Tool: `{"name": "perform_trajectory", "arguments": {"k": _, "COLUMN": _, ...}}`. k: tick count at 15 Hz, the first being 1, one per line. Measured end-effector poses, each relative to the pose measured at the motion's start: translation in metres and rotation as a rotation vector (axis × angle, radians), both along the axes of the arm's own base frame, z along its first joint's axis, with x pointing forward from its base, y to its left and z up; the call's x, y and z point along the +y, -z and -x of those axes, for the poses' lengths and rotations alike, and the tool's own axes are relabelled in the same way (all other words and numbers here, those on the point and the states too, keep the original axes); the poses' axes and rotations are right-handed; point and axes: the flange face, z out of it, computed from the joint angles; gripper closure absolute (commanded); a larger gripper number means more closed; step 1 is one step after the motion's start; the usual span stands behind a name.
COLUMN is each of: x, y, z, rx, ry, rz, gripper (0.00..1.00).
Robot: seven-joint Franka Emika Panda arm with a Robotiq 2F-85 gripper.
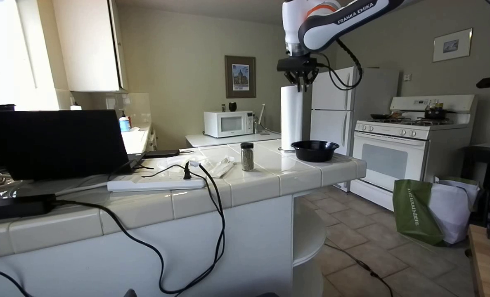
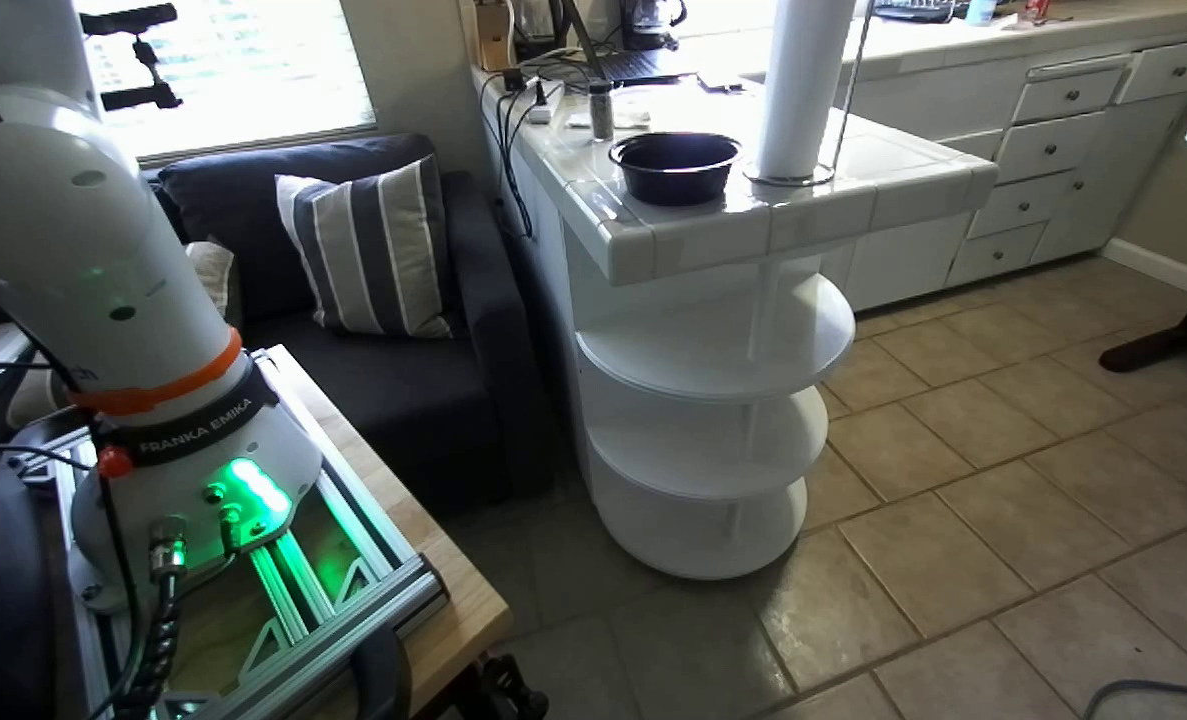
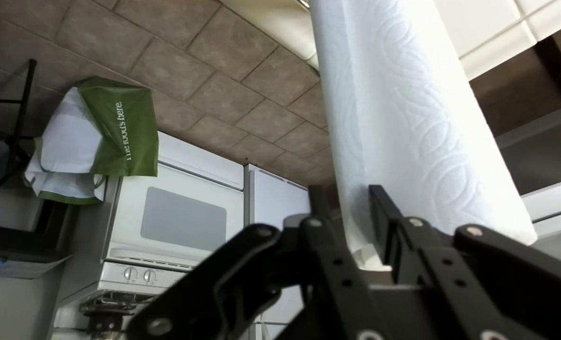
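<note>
Left to right on the white tiled counter [image 1: 265, 187] in an exterior view: thin black laptop [image 1: 59, 144], long white power strip [image 1: 156, 185], small clear cylindrical jar [image 1: 247, 159], then a round black bowl [image 1: 315, 152] near the right end. Tall white paper towel roll [image 1: 291, 119] stands behind the bowl, bit left, black two-fingered gripper [image 1: 302, 88] up near its top. Boxy white stove [image 1: 414, 152] is off right, green-and-white bag [image 1: 424, 212] on the floor beside it.

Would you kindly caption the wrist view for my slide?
Black fingers near one end of a white paper towel roll, shopping bag and stove beyond.
</note>
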Motion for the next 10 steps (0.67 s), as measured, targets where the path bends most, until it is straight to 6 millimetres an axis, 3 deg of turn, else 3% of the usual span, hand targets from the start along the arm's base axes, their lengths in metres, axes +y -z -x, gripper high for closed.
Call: {"name": "perform_trajectory", "arguments": {"k": 10, "x": -0.0059, "y": 0.007, "z": 0.0039, "rx": 0.04, "ry": 0.007, "rz": 0.006, "gripper": 1.0}}
